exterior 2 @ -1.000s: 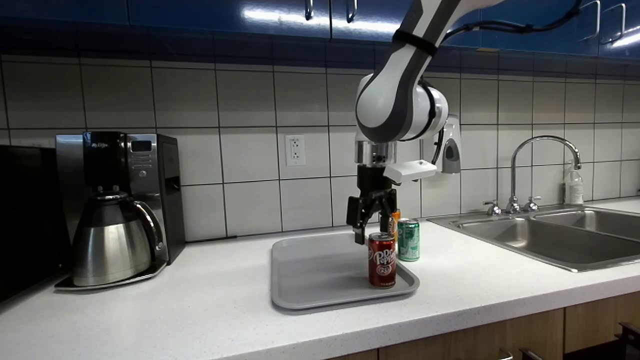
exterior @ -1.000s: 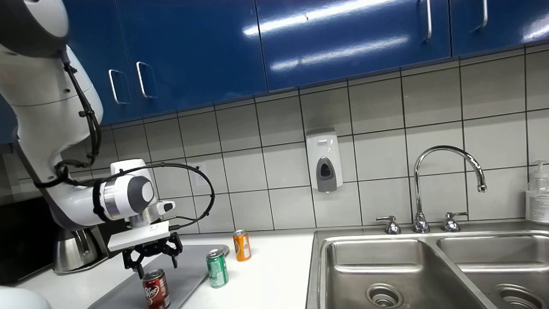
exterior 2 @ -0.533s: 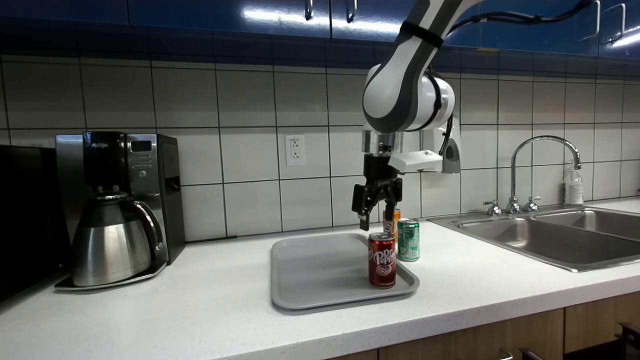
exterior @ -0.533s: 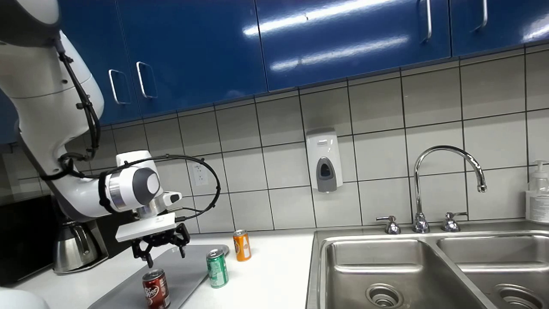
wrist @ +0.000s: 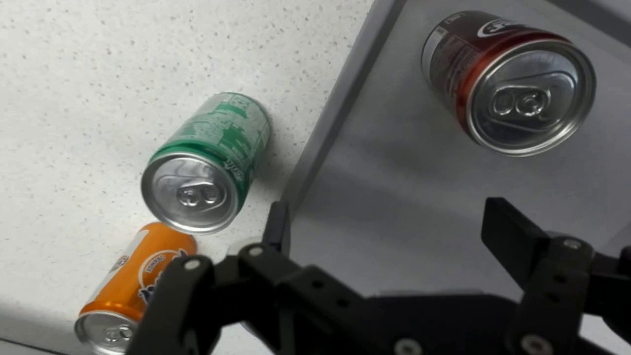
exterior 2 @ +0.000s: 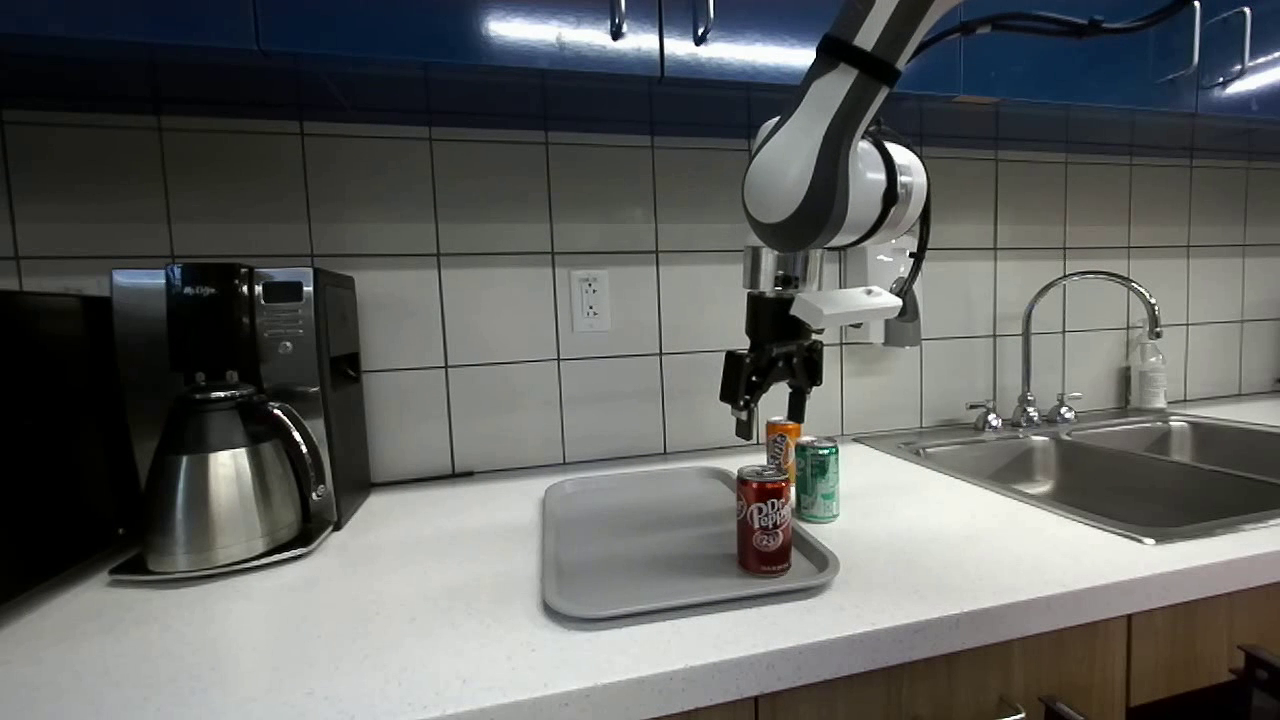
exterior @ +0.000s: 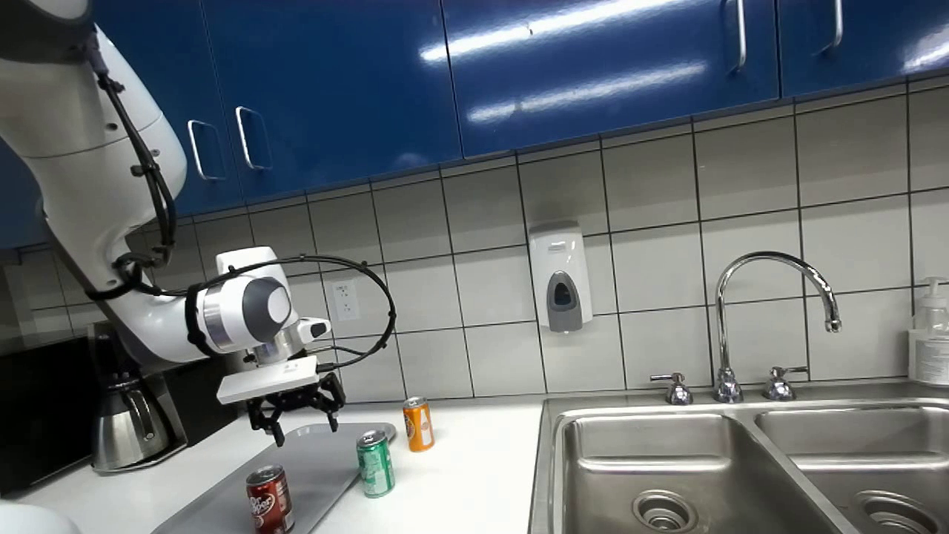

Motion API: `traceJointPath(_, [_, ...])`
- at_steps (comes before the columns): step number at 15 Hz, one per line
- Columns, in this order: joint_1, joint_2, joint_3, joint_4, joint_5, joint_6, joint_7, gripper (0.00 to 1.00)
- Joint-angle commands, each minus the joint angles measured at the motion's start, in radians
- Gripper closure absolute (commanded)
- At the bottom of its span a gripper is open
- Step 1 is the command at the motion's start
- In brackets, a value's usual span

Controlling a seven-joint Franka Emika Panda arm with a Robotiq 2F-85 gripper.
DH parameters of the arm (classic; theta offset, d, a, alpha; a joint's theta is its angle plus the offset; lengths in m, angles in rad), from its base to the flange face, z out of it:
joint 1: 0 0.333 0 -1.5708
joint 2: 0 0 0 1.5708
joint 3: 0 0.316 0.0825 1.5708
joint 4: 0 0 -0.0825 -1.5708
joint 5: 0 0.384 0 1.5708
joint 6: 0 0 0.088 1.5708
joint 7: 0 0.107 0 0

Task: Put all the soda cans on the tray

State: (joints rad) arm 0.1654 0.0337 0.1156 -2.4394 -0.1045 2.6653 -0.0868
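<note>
Likely next for lifting: the green can (wrist: 209, 160). Upright on the counter (wrist: 74, 113), just beside the tray (exterior 2: 620, 545) but outside its rim, on the side toward the sink (exterior: 551, 460). Near it, closer to the wall (exterior: 500, 360), also upright on the counter: the orange can (exterior: 419, 425), partly hidden in the wrist view by the gripper (wrist: 386, 217). On the tray already, upright by the sinkward edge: the red can (exterior 2: 764, 522). Two cans left to place, by the look of it.

Above, pointed down and seemingly over the tray: the gripper, with fingers (wrist: 277, 229) spread wide and nothing between them. Touching no can. From there, green to be found lower down and off to the sink side, past the nearer finger rather than beneath the gap. In the wrist view, left of both fingers and a little higher up, so roughly out along the line in which the jaws part. Long axis vertical, hence matched to the downward fingers: probably no tilting called for, only a shift sinkward, then a straight descent to either side of the can. Worth watching on the way down: the tray's rim and the orange can, both likely within reach of a spread finger.
</note>
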Motion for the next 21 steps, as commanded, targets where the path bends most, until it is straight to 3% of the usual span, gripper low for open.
traceJointPath(1, [-0.023, -0.034, -0.008, -0.016, -0.02, -0.002, 0.037, 0.0])
traceJointPath(21, [-0.105, -0.023, -0.096, -0.023, -0.114, -0.011, 0.13, 0.0])
